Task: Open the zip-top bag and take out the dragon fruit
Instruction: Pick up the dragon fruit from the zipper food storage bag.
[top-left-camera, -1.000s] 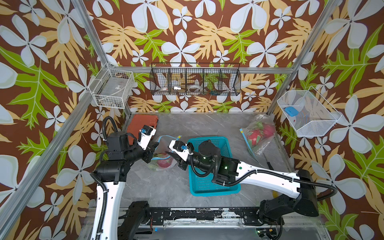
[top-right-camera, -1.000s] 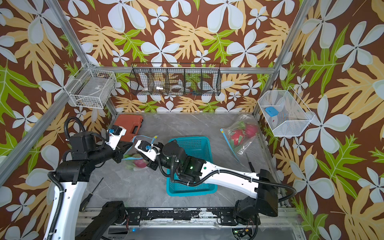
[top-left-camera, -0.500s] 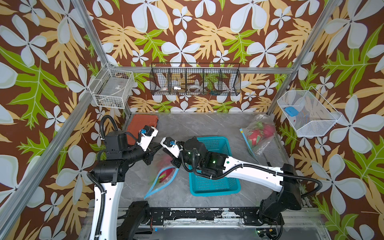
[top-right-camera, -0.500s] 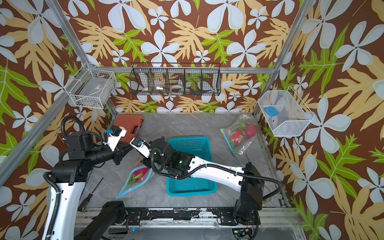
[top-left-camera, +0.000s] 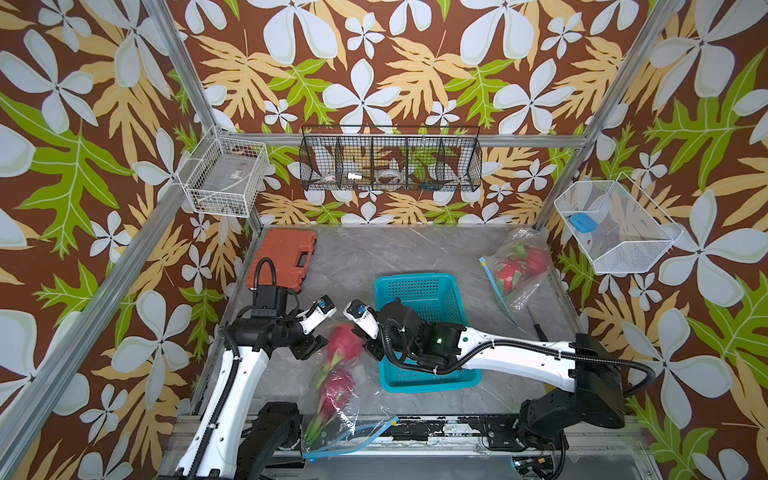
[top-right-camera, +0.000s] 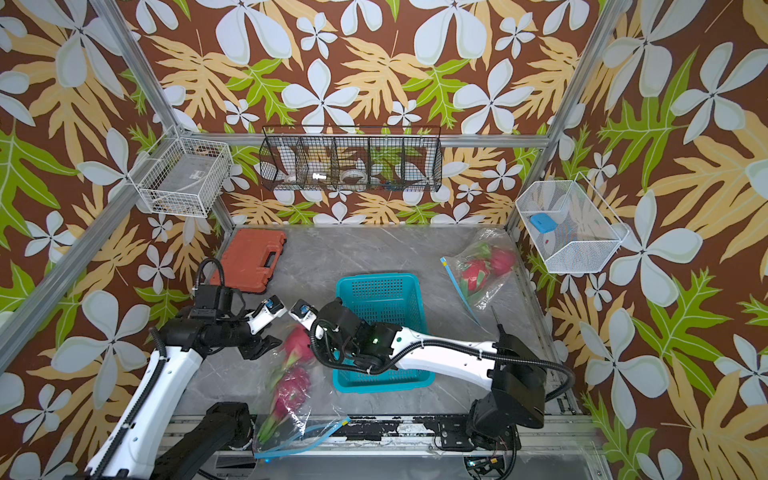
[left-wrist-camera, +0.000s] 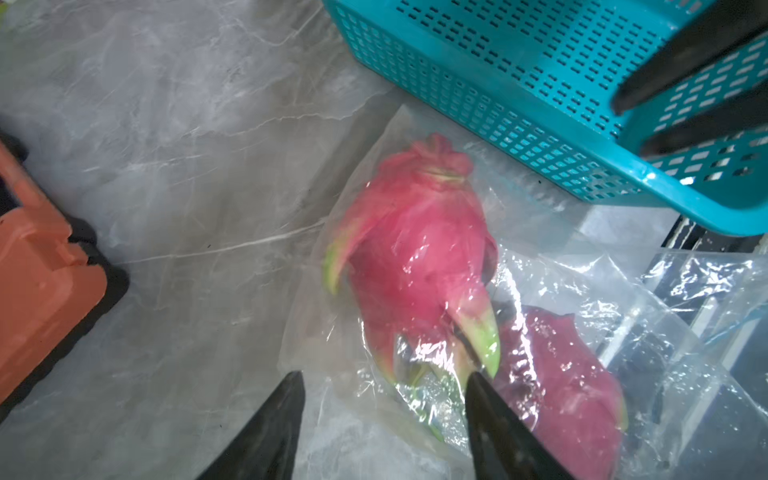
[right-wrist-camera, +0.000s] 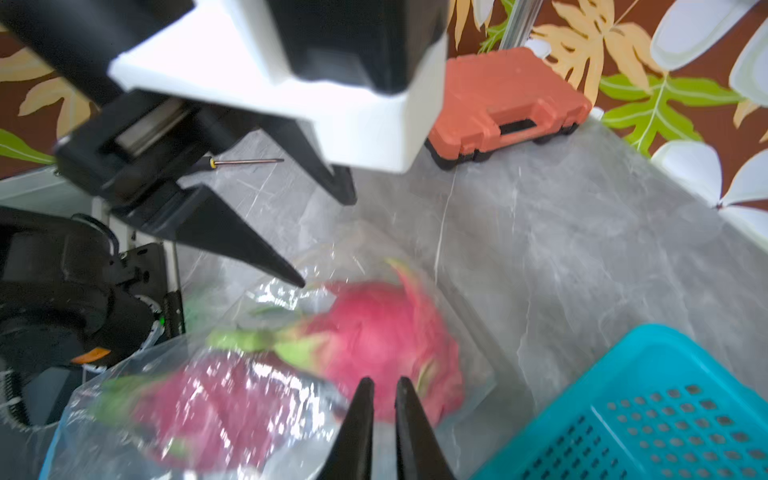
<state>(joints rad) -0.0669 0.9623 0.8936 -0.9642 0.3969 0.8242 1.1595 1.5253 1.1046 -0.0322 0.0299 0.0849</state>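
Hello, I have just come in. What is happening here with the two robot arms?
Two robot arms work on a clear plastic zip-top bag lying on the grey marble table, beside the teal plastic basket. Two magenta dragon fruits with green-tipped scales are inside it. The left pincer stands open just over the bag, holding nothing. The right pincer is nearly closed near the bag's edge; whether it pinches plastic I cannot tell. A second bag of dragon fruit lies at the far right corner.
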